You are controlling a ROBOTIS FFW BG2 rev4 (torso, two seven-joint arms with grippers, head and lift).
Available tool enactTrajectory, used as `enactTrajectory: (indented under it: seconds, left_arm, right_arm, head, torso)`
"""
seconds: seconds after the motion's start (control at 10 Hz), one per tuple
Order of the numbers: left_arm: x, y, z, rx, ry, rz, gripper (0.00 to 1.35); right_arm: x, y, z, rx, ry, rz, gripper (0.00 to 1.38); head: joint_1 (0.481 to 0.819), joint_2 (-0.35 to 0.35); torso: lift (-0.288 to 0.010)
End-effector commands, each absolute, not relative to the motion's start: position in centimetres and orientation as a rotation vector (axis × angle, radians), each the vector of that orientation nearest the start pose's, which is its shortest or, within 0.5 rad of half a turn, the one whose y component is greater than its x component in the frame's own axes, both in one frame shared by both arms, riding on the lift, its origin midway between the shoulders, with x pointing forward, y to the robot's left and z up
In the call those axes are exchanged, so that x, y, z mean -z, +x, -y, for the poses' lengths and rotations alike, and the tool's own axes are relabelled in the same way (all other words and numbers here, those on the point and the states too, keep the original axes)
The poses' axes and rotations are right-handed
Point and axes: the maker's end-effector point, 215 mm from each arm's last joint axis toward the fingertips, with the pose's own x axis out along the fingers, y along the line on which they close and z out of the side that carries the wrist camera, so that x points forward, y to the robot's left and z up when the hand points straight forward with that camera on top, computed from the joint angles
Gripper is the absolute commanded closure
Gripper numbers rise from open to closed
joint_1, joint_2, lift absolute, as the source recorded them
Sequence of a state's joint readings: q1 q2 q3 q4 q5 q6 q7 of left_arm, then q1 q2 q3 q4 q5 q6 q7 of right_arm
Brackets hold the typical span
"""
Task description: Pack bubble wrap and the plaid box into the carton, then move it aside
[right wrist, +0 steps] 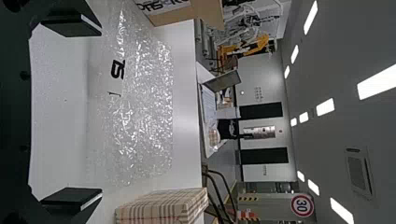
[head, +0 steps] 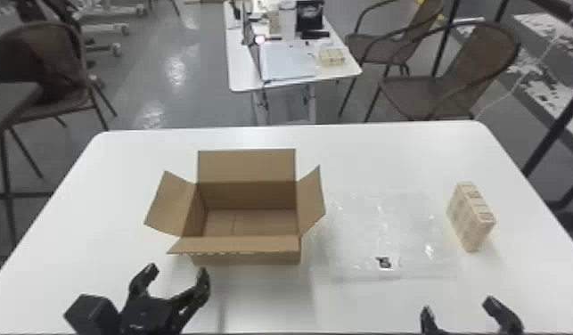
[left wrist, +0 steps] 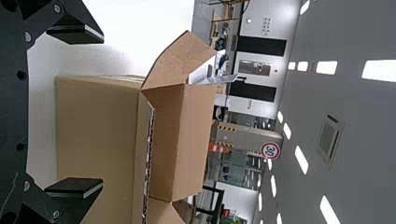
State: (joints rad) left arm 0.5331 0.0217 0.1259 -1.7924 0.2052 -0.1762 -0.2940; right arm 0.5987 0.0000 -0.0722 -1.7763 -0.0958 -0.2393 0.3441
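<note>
The left claw (head: 177, 271) is spread at 8 o'clock, the empty carton (head: 249, 196) at 11 on the counter (head: 272, 298). Bubble wrap (head: 378, 227) is laid at 3, the right claw (head: 458, 305) spread at 4, the plaid box (head: 471, 217) rightmost at 3. Nothing is packed or moved aside.

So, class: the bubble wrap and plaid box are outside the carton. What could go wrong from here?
The bubble wrap lies flat, so the open right hand may struggle to pinch it. Outspread flaps on the carton could snag the wrap going in. The plaid box stands on a narrow side and might topple if nudged.
</note>
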Motion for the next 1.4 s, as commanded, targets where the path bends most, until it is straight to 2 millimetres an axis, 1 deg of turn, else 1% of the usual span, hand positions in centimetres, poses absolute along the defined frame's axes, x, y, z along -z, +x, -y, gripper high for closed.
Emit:
enactTrajectory:
  seconds: [0.0,0.6,0.7,0.8,0.9,1.0,1.1,1.2,1.3]
  left_arm:
    - [42.5,40.9,-25.2,0.142,-0.139,-0.1,0.21]
    - [42.1,41.2,-25.1,0.146,-0.144,-0.087,0.21]
    - [41.9,41.3,-25.6,0.14,-0.14,-0.084,0.21]
    - [42.1,40.9,-26.6,0.138,-0.131,-0.091,0.21]
    - [42.2,40.6,-28.0,0.128,-0.128,-0.099,0.21]
    - [42.1,40.3,-30.1,0.098,-0.116,-0.102,0.21]
    - [41.3,40.5,-32.7,0.054,-0.1,-0.101,0.21]
    - [39.7,41.0,-35.5,0.028,-0.058,-0.103,0.2]
    - [37.3,41.5,-38.4,0.006,0.008,-0.112,0.2]
  right_arm:
    - [44.8,37.5,20.1,-0.252,0.085,-0.144,0.09]
    - [44.8,37.9,19.7,-0.272,0.088,-0.149,0.09]
    - [44.9,37.9,19.7,-0.27,0.088,-0.151,0.09]
    - [44.8,37.9,19.8,-0.27,0.089,-0.15,0.09]
    - [44.9,37.9,19.8,-0.27,0.089,-0.152,0.09]
    - [45.0,37.8,19.8,-0.27,0.091,-0.155,0.09]
    - [45.0,37.8,19.7,-0.271,0.092,-0.155,0.09]
    - [45.0,37.8,19.7,-0.271,0.092,-0.156,0.09]
    - [45.0,37.8,19.7,-0.271,0.092,-0.156,0.09]
  head:
    - [0.695,0.072]
    - [0.695,0.077]
    - [0.695,0.077]
    - [0.695,0.079]
    - [0.695,0.086]
    - [0.695,0.102]
    - [0.695,0.129]
    - [0.695,0.149]
    - [0.695,0.192]
  torso:
    - [-0.102]
    - [-0.102]
    - [-0.102]
    - [-0.102]
    - [-0.102]
    - [-0.102]
    - [-0.102]
    - [-0.102]
    - [-0.102]
